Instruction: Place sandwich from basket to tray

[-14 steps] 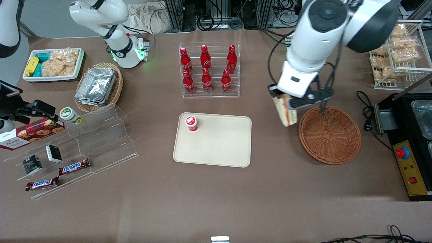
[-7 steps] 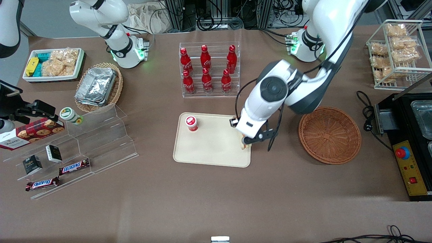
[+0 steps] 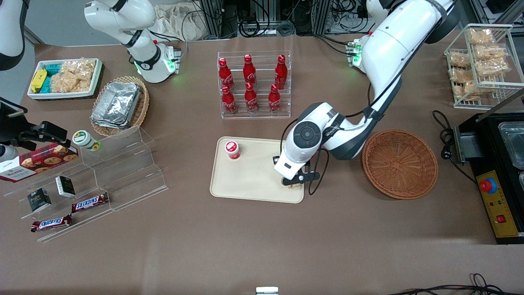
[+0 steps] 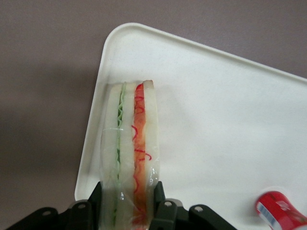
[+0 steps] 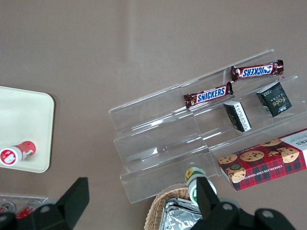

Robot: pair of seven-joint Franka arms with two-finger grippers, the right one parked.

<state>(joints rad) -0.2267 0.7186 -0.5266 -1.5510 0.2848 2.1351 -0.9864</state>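
The sandwich (image 4: 130,143), pale bread with green and red filling in clear wrap, is clamped between my black fingers (image 4: 158,196). My gripper (image 3: 293,183) is low over the cream tray (image 3: 254,180), at the tray corner nearest the front camera on the basket's side. In the front view the arm's wrist hides most of the sandwich (image 3: 292,187). The wrist view shows it over the tray (image 4: 230,120) close to the rounded corner; I cannot tell whether it touches. The reddish-brown wicker basket (image 3: 400,164) stands beside the tray with nothing in it.
A small red-and-white bottle (image 3: 232,149) stands on the tray at its corner toward the parked arm. A clear rack of red cola bottles (image 3: 254,84) is farther from the camera than the tray. A black appliance (image 3: 497,172) sits beside the basket. A stepped acrylic shelf (image 3: 118,164) holds snacks.
My gripper carried the sandwich from above the basket's rim across to the tray, then sank lower over the tray's near corner. The basket and the bottle stayed put.
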